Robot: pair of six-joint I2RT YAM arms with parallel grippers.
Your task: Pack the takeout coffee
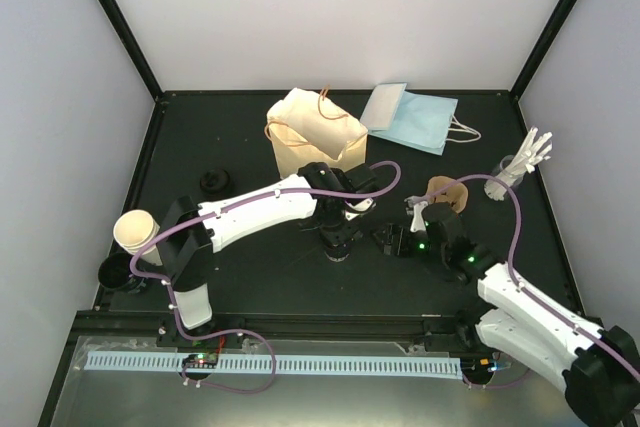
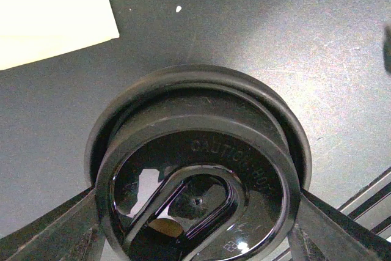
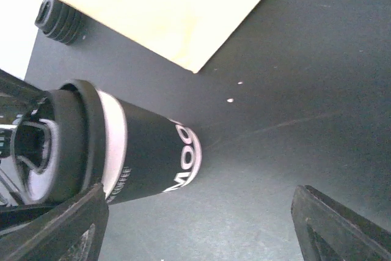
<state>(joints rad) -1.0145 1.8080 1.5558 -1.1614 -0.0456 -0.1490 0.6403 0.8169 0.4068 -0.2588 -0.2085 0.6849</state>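
takeout coffee (image 2: pixel 198 151) in left end effector (image 2: pixel 195 229)

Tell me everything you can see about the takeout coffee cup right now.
The takeout coffee stands upright on the dark table, near the tan paper bag. Its body looks wrapped in black with white lettering. A pale band shows just under the glossy black plastic lid, which is embossed CAUTION HOT and has a sip opening. The left end effector appears clamped on the lid's rim from both sides.

Pale walls (image 1: pixel 330 7) enclose a black tabletop (image 1: pixel 270 272).
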